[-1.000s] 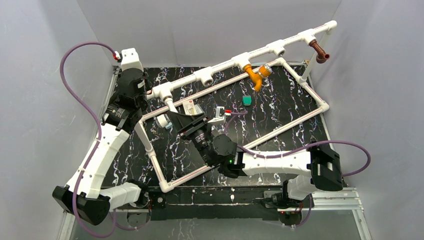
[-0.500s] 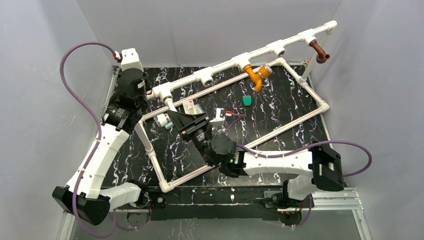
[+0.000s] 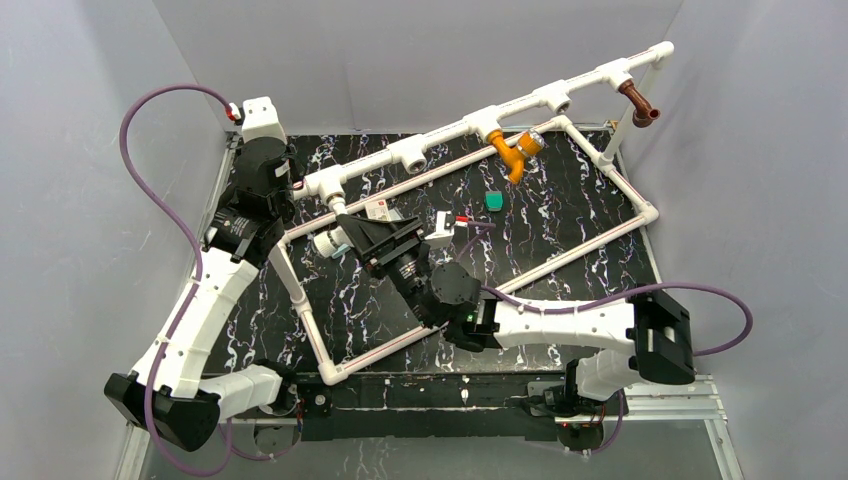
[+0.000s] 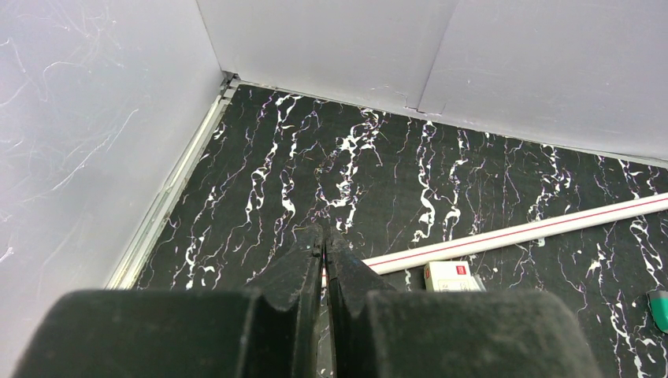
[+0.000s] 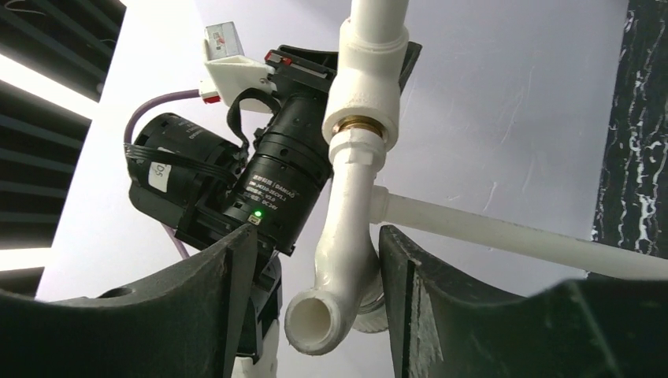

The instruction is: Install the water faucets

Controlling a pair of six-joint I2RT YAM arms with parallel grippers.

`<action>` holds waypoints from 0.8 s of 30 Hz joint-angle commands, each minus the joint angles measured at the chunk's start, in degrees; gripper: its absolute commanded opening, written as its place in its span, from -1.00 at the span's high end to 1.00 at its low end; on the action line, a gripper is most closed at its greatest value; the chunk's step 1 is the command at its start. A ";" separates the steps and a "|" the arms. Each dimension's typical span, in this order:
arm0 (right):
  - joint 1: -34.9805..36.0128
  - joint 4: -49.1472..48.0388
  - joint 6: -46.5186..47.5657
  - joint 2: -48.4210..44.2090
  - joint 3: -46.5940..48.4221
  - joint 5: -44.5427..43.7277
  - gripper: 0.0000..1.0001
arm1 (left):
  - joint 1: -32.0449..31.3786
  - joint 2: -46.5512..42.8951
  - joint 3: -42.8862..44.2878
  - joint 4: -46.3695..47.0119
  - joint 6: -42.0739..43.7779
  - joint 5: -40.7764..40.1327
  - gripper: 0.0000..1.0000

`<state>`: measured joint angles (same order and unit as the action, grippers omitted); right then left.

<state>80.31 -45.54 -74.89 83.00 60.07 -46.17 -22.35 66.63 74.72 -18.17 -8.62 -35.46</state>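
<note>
The white faucet point(image 5: 350, 228) hangs screwed into the leftmost T-fitting point(image 5: 370, 71) of the white pipe frame point(image 3: 560, 95); it also shows in the top view point(image 3: 340, 209). My right gripper point(image 5: 317, 236) is open, its fingers on either side of the spout, and the right finger point(image 5: 398, 283) touches it. In the top view my right gripper point(image 3: 343, 228) sits just below that fitting. The orange faucet point(image 3: 515, 152) and the reddish-brown faucet point(image 3: 637, 102) hang from fittings further right. My left gripper point(image 4: 321, 236) is shut and empty above the table's back left, and shows by the frame's left end point(image 3: 285, 190).
A small white box point(image 3: 381, 210) with a red mark and a teal piece point(image 3: 494, 200) lie inside the frame's floor loop point(image 3: 640, 215). The box point(image 4: 451, 276) and a red-striped pipe point(image 4: 551, 227) show by the left fingers. Grey walls close the back and sides.
My right gripper has barely moved, and its fingers sit around the white faucet. The left arm has not moved.
</note>
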 commanded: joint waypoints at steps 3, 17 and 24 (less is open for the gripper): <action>-0.29 3.84 -2.23 -3.76 -1.81 1.06 -0.35 | -2.08 5.11 -7.49 -19.81 -1.06 5.76 0.93; -0.35 6.36 20.55 -13.36 -7.94 6.79 -0.52 | -2.08 5.20 -7.69 -19.88 -1.05 5.16 0.94; -0.38 7.63 35.72 -17.90 -9.82 12.29 -0.54 | -2.17 5.61 -7.66 -19.88 -1.00 4.81 0.94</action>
<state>80.20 -38.06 -50.76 67.55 49.87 -37.39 -22.35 66.59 74.72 -18.22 -8.64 -35.46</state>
